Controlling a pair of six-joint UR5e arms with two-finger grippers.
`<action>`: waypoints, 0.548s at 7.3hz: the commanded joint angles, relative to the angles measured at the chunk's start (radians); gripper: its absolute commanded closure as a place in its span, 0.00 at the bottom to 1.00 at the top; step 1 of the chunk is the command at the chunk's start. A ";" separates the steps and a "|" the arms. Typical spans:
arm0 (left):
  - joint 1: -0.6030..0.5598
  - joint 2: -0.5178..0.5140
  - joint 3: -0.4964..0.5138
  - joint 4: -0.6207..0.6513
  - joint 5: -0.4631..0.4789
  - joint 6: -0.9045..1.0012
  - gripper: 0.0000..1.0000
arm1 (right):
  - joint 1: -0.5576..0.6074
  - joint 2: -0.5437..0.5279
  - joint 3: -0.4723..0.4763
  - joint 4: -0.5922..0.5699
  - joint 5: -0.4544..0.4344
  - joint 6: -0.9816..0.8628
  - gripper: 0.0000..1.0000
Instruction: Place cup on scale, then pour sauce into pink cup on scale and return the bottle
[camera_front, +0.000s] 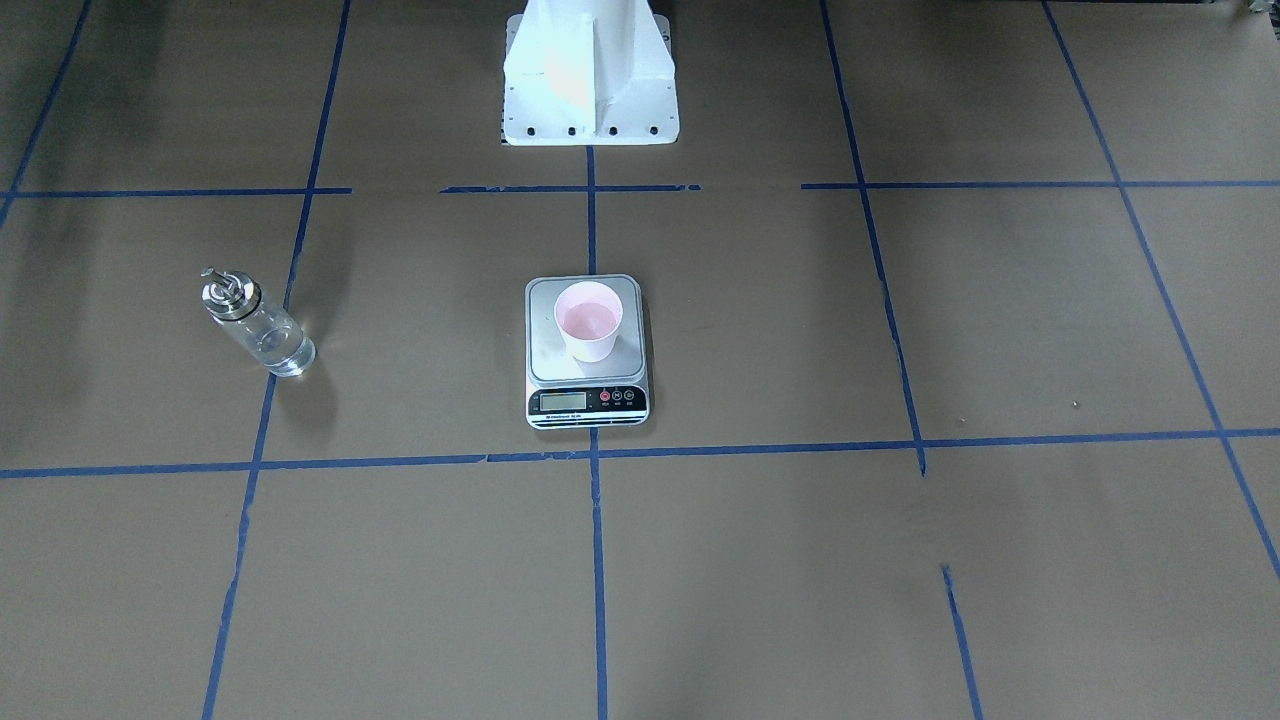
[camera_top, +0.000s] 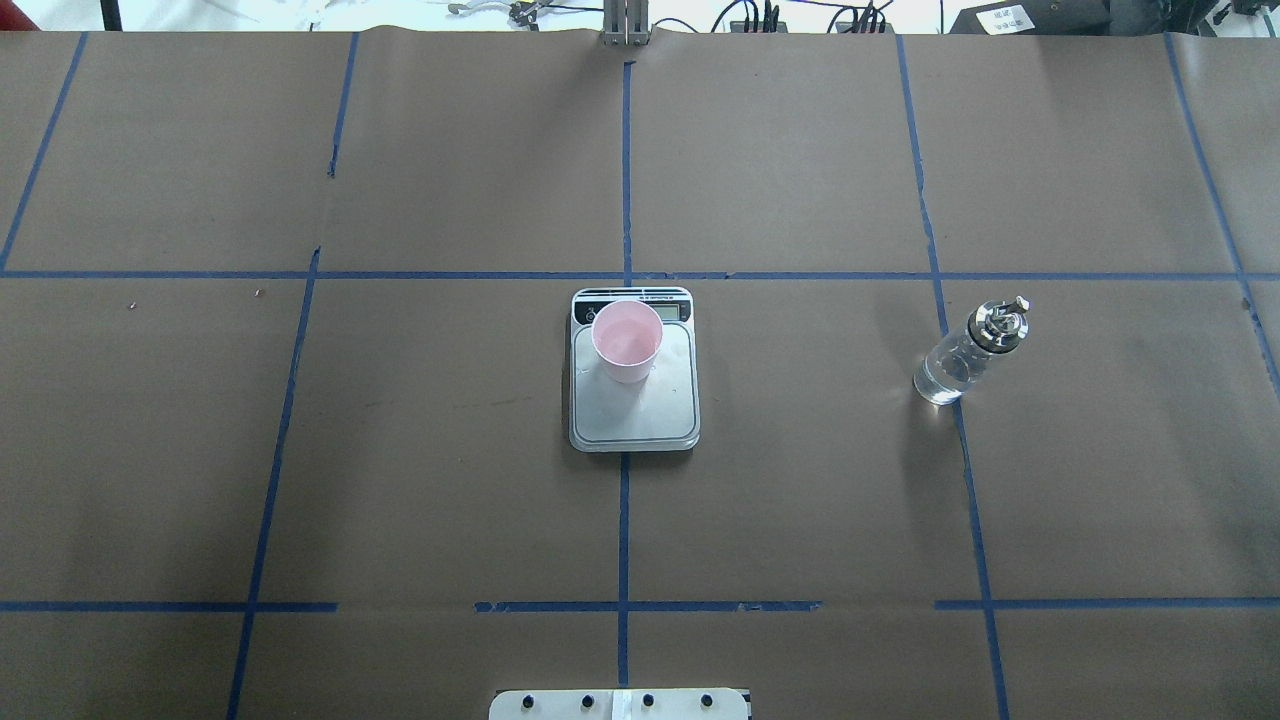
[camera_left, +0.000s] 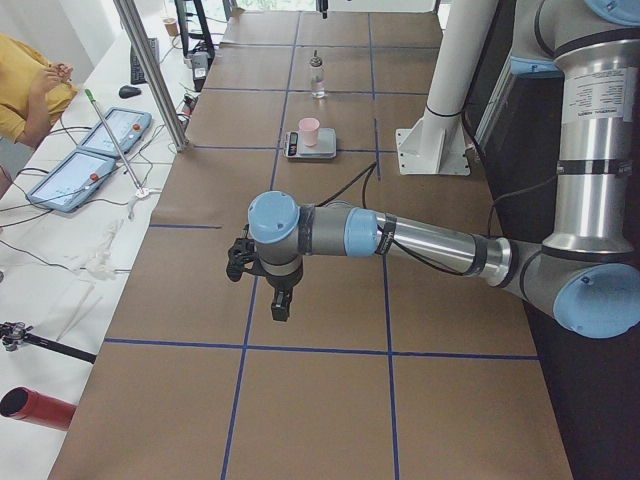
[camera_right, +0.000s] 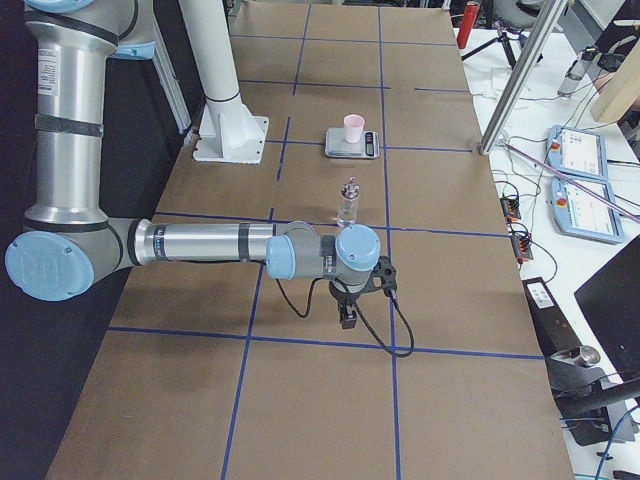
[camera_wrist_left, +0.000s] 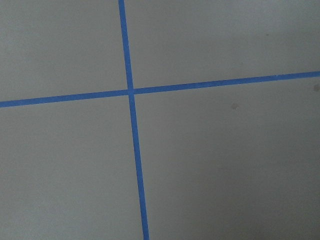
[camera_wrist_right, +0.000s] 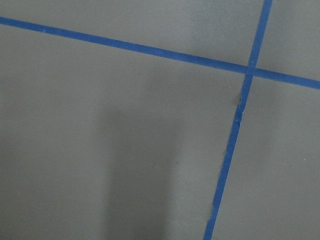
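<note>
The bottle stands upright on the brown paper on the robot's right side, long axis vertical, metal pourer cap on top with the spout rising from it. Which way the spout leans sideways I cannot tell. Clear sauce shows in its lower part. It is well apart from the scale, which lies flat astride the central blue tape line, long axis running away from the robot and display end on the far side. The pink cup stands mouth-up on the platform, nearer the display end.

The 2 arms reach out low over opposite table ends, forearms roughly level. The left gripper and the right gripper both point straight down over bare paper. Whether either claw is open or closed cannot be told.
</note>
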 joint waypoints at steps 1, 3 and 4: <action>0.000 0.010 0.018 0.000 0.004 0.004 0.00 | -0.002 0.017 0.003 -0.004 -0.057 -0.003 0.00; -0.001 0.011 0.119 -0.130 0.005 0.016 0.00 | -0.004 0.040 0.001 -0.004 -0.113 -0.003 0.00; -0.003 -0.005 0.141 -0.141 0.005 0.012 0.00 | -0.002 0.041 -0.005 0.000 -0.113 -0.003 0.00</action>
